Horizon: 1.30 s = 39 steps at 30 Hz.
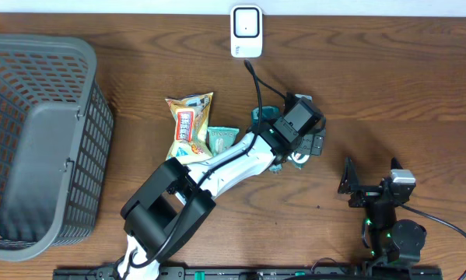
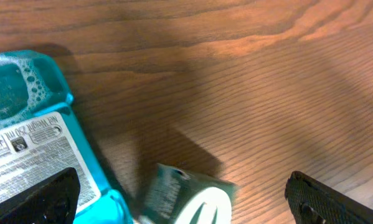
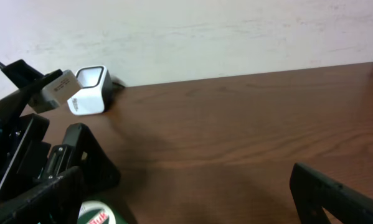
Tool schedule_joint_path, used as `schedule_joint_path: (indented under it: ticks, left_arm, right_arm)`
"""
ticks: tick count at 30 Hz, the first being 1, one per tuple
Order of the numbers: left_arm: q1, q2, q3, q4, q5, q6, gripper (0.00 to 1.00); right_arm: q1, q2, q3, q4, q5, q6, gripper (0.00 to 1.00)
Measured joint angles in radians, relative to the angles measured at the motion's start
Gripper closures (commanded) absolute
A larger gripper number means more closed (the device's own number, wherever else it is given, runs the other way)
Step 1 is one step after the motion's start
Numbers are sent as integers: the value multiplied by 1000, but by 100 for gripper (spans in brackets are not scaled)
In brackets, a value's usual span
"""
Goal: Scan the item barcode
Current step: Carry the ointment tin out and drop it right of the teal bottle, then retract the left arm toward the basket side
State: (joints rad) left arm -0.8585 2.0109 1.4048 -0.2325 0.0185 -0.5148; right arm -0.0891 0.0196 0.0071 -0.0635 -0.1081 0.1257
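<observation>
My left gripper [image 2: 181, 190] stood released, jaws wide. The green-and-white item [image 2: 195, 202] lay on the table [image 2: 267, 93] between its fingers [image 2: 326, 202], beside a teal packet [image 2: 30, 137] and well apart from the barcode scanner [image 1: 247, 31]. My right gripper [image 1: 349, 185] stood released too

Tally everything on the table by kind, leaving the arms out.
Grey basket: 1
White barcode scanner: 1
Packaged items: 4 (yellow snack packet, green packet, teal package, green-and-white pack)
Total: 6
</observation>
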Motion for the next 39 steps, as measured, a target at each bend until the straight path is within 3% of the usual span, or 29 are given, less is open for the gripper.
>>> schedule_joint_path:
  ticks: [4,9,17,26,34,39]
  left_arm:
    - [7,-45,2,-99,-52,50,2]
    - [33,-221,48,-203,-219,153,2]
    - [165,-563,208,-174,-497,412,2]
    - [216,-734,289,-150,-747,727,2]
    - [216,-947,220,-249,-747,735,2]
    - [264,-1108,164,-278,-672,656,2]
  right_arm:
    - [0,0,0,0,0,0,1]
    - [0,0,0,0,0,0,1]
    - [0,0,0,0,0,0,1]
    - [0,0,0,0,0,0,1]
    - [0,0,0,1,-5,8,1]
    - [0,0,0,9,-80,170,1]
